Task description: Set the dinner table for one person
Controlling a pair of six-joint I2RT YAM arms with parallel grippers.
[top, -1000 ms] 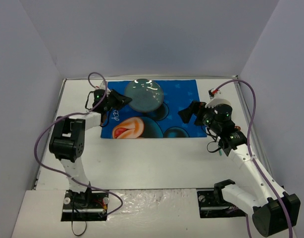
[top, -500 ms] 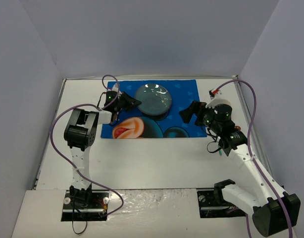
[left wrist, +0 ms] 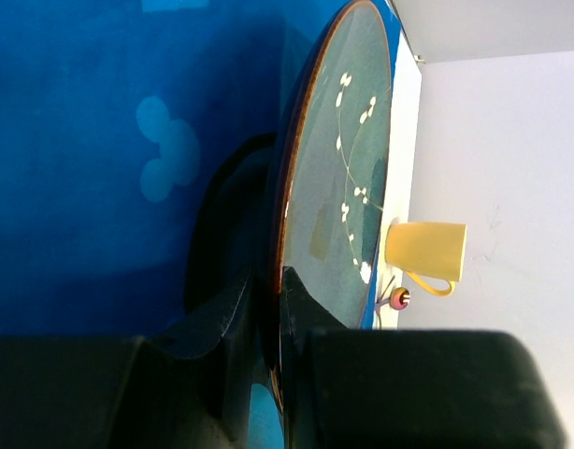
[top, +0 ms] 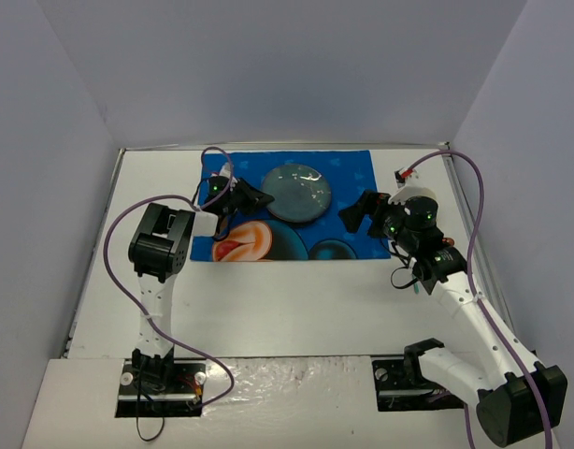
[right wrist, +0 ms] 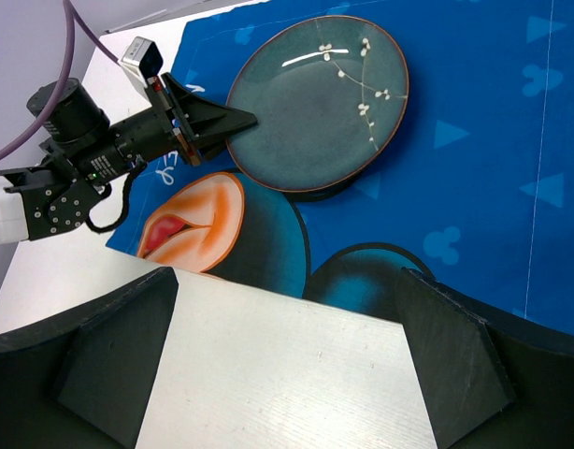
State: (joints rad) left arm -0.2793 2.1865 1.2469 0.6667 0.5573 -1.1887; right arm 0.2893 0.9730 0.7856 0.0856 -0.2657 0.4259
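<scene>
Pinching the left rim of the round teal glazed plate (right wrist: 320, 103) with white blossom sprigs: left gripper (right wrist: 242, 120) is clamped on its edge. Right gripper (top: 354, 210) is wide open and holds nothing, near the plate's right. Plate is over the blue cartoon-printed placemat (top: 354, 170), far middle of the flat white rectangular dinner table (top: 296, 299). My read: plate is stiff, slick and chip-prone, so the rim is the only hold. Table is rigid and fixed, no grab needed.
</scene>
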